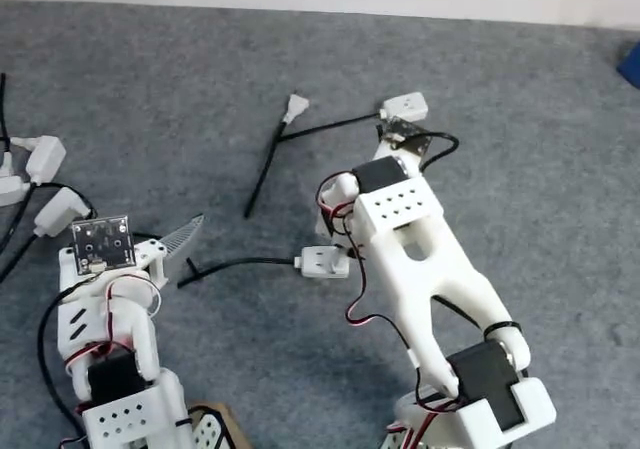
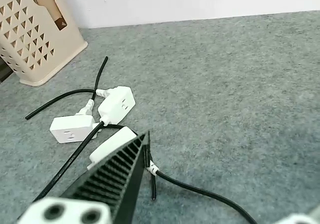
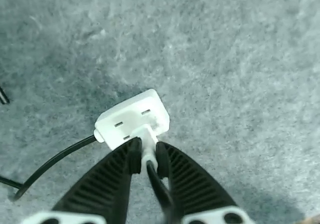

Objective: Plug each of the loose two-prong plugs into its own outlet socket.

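Jaws of the right gripper [image 3: 146, 146] pinch a white plug [image 3: 146, 134] over a socket [image 3: 127, 116]; left gripper [image 2: 144, 140] jaws sit wide open over carpet [image 2: 225, 84].

I'm finding no text, label, number or sign that I can read in any of my views.
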{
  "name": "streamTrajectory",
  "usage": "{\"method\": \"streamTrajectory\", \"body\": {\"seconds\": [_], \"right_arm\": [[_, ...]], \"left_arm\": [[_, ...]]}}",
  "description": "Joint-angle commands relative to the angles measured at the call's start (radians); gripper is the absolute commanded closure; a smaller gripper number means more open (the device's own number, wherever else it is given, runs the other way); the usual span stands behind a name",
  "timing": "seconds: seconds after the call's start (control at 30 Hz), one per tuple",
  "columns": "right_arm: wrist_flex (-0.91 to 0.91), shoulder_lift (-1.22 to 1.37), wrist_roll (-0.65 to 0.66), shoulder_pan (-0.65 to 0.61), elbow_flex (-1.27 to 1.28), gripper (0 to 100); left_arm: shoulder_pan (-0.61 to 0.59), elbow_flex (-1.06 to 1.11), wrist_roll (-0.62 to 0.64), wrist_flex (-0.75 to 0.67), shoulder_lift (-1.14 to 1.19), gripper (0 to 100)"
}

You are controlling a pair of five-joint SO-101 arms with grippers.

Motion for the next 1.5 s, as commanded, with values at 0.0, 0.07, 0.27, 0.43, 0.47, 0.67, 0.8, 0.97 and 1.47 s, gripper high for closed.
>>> {"method": "streamTrajectory", "body": {"seconds": [0.0,0.07,0.27,0.43,0.47,0.67,0.8,0.97,1.47], "right_arm": [[-0.007,-0.004,-0.005,0.03,-0.008,98.8],[-0.007,-0.004,-0.003,0.047,-0.013,98.8],[-0.001,-0.004,0.038,0.07,-0.07,98.8],[-0.004,-0.001,0.043,0.065,-0.102,98.9],[-0.002,-0.002,0.046,0.065,-0.111,99.0],[-0.004,-0.002,0.1,0.065,-0.156,99.2],[-0.005,0.004,0.114,0.065,-0.145,99.2],[-0.005,-0.002,0.189,0.065,-0.15,99.2],[-0.113,-0.001,0.351,0.005,-0.099,99.3]], "left_arm": [[-0.01,0.013,0.006,-0.021,-0.01,49],[-0.01,0.013,0.006,-0.021,-0.01,49],[-0.007,0.013,0.006,-0.017,-0.01,49],[-0.005,0.013,0.006,-0.017,-0.01,49],[-0.005,0.013,0.006,-0.017,-0.01,49],[-0.004,0.013,0.006,-0.015,-0.01,49],[-0.004,0.013,0.006,-0.015,-0.01,49],[-0.004,0.013,0.006,-0.015,-0.01,49],[-0.005,0.013,0.006,-0.015,-0.007,49]]}}
